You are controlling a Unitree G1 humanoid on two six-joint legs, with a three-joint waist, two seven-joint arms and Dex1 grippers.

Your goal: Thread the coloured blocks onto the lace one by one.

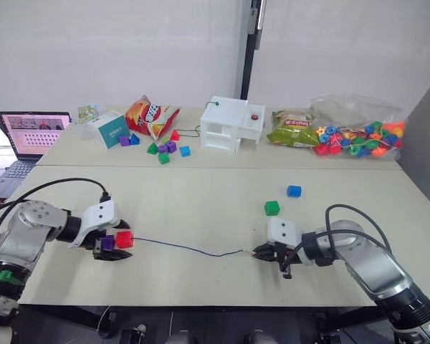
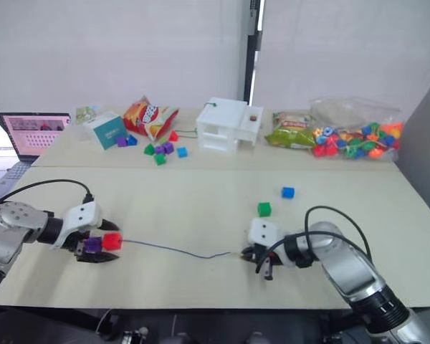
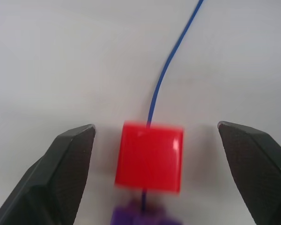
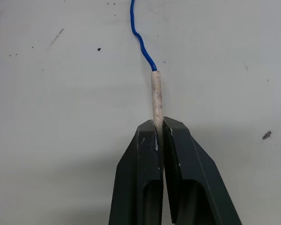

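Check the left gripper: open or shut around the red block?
Open. In the left wrist view both black fingers stand apart from the red block, with bare table showing in each gap. The lace runs through the block.

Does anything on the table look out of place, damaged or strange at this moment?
Nothing stands out. The lace lies slack between the claws, its pale tip pinched in the right claw. The red block sits threaded between the open fingers of the left claw.

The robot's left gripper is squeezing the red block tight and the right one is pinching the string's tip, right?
Not quite. The left gripper is open, its fingers standing apart from the red block, as the left wrist view shows. The right gripper does pinch the lace by its tip.
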